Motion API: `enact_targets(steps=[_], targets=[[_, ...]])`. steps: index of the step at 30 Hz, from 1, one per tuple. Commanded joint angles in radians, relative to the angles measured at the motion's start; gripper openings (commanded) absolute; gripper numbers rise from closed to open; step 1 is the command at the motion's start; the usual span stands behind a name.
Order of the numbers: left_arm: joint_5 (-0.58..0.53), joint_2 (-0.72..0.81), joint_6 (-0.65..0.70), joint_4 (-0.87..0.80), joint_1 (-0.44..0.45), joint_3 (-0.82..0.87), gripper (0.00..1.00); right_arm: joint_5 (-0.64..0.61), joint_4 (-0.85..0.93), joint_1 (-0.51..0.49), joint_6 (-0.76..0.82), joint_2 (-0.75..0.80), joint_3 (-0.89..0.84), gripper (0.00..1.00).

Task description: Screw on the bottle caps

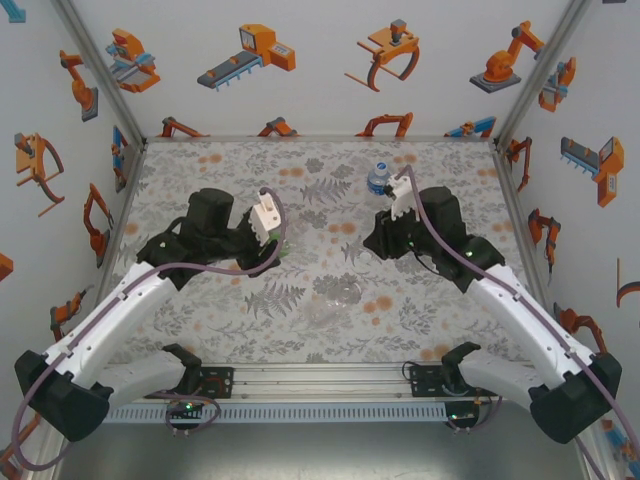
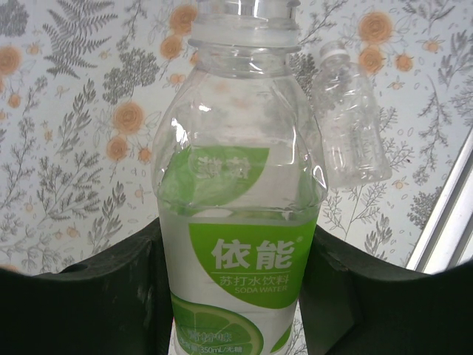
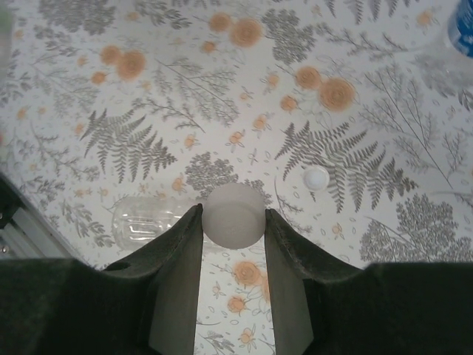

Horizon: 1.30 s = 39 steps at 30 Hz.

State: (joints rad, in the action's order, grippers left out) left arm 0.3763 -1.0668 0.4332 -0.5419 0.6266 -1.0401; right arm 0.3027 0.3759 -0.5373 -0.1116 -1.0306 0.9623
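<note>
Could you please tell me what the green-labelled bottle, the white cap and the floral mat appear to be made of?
The green-labelled bottle looks like clear, glossy plastic: the mat shows through its moulded walls. The white cap seems to be matte, slightly translucent plastic, smooth and evenly pale. The floral mat is a flat printed sheet with little sheen; whether cloth or vinyl, I cannot tell.

The green-labelled bottle [image 2: 236, 222] is cut off at mouth and base, the blue-labelled bottle [image 3: 464, 29] at the corner.

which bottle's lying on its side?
The colourless unlabelled bottle, flat on the mat; blue-labelled bottle stands upright, green-labelled bottle sits in the left gripper.
</note>
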Motion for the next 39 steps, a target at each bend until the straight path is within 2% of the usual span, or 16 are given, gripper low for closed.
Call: enact_targets(steps=[1, 10, 18, 26, 39], targets=[[0.086, -0.008, 0.099, -0.033, 0.008, -0.062, 0.00, 0.042, -0.040, -0.044, 0.100, 0.035, -0.010, 0.18], [0.255, 0.005, 0.444, -0.060, 0.015, 0.008, 0.00, 0.154, -0.045, -0.123, 0.254, 0.092, 0.001, 0.19], [0.251, 0.006, 0.457, -0.052, 0.013, 0.037, 0.00, 0.319, -0.118, -0.220, 0.438, 0.139, -0.028, 0.18], [0.280, 0.030, 0.461, -0.036, 0.014, 0.084, 0.00, 0.316, -0.137, -0.275, 0.508, 0.082, 0.003, 0.17], [0.290, 0.036, 0.464, -0.032, 0.014, 0.108, 0.00, 0.314, -0.217, -0.328, 0.509, -0.025, 0.035, 0.16]])
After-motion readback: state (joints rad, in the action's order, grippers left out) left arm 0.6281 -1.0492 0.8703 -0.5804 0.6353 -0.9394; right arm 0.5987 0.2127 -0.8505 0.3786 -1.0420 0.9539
